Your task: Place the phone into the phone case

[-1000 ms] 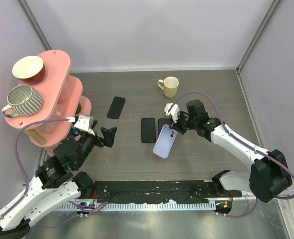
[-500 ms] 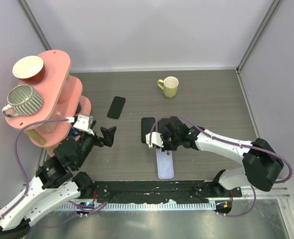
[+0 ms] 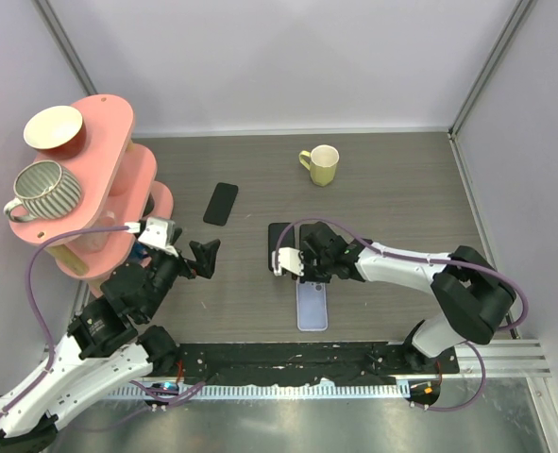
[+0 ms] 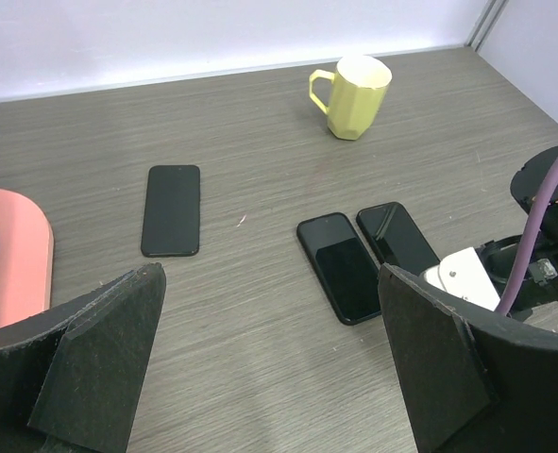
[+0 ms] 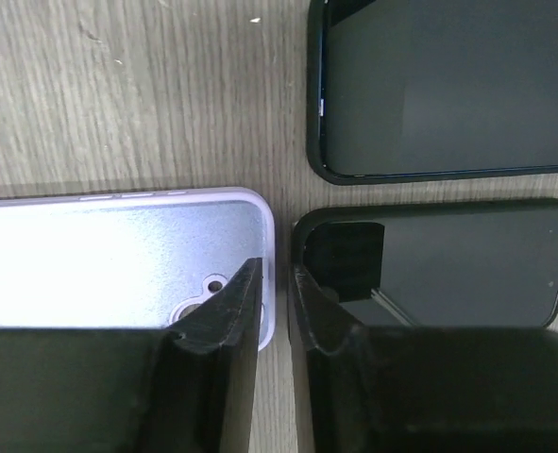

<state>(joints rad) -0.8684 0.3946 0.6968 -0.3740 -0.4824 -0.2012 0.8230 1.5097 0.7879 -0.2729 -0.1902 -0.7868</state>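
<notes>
Near the middle of the worktop (image 3: pixel 401 189), toward its near edge, the lavender phone case (image 3: pixel 312 307) lies flat, its long side running near to far. The camera cut-out sits at its far end. The right fingers (image 5: pixel 250 283) are down at that far end, one over the inside of the case and the other just outside it. They stand only a narrow slit apart with the case's end wall in the slit. A thin strip of bare worktop shows between that wall and the outer finger, so they do not look clamped on it.

Just beyond the far end of the case lies a black right-hand phone (image 5: pixel 467 264), screen up and in line with the case. The outer finger hangs over its near corner. The case and this phone are close but apart. Just to its left lies a second black middle phone (image 3: pixel 280 241), parallel to it. A third black left phone (image 3: pixel 221 203) lies well apart, farther left and a little farther back. Which phone belongs to the case cannot be told.

The left fingers (image 3: pixel 207 252) hang spread wide over the left part of the worktop, with nothing between them.

A yellow mug (image 3: pixel 322 165) stands far back, and a pink tiered shelf (image 3: pixel 109 123) at the left edge carries a bowl (image 3: pixel 54 127) and a striped mug (image 3: pixel 47 187).
</notes>
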